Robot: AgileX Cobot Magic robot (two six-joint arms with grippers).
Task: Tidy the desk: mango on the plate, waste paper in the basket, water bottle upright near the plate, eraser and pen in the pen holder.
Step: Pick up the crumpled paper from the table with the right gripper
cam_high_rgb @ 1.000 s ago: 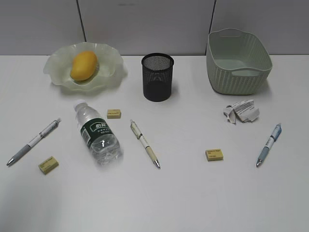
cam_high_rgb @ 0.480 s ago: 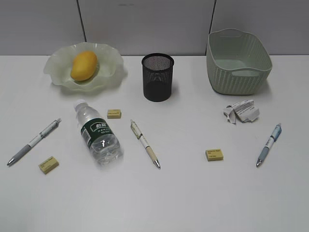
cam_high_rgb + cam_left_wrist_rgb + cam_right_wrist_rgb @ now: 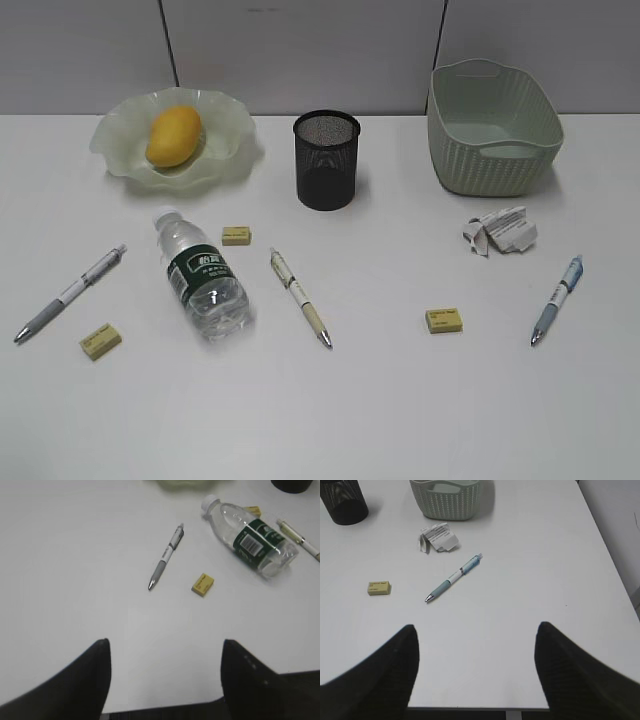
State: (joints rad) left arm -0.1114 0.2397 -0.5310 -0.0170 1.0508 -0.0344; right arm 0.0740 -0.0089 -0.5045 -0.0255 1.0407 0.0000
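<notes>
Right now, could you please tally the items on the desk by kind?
Pens: 3
Erasers: 3
Water bottle: 1
Mango: 1
Plate: 1
Pen holder: 1
Basket: 1
Waste paper: 1
Total: 12

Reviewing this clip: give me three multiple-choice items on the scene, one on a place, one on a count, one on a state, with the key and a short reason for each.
1. Where is the mango?
A. on the plate
B. in the basket
C. beside the pen holder

2. How many erasers lie on the desk?
A. one
B. two
C. three

3. How is the water bottle positioned?
A. upright near the plate
B. lying on its side
C. standing in the basket

Key: 1 A, the fruit sits inside the ruffled green dish. 2 C, one eraser by the bottle's cap, one at front left, one right of centre. 3 B, the bottle lies flat, its cap pointing toward the plate.
</notes>
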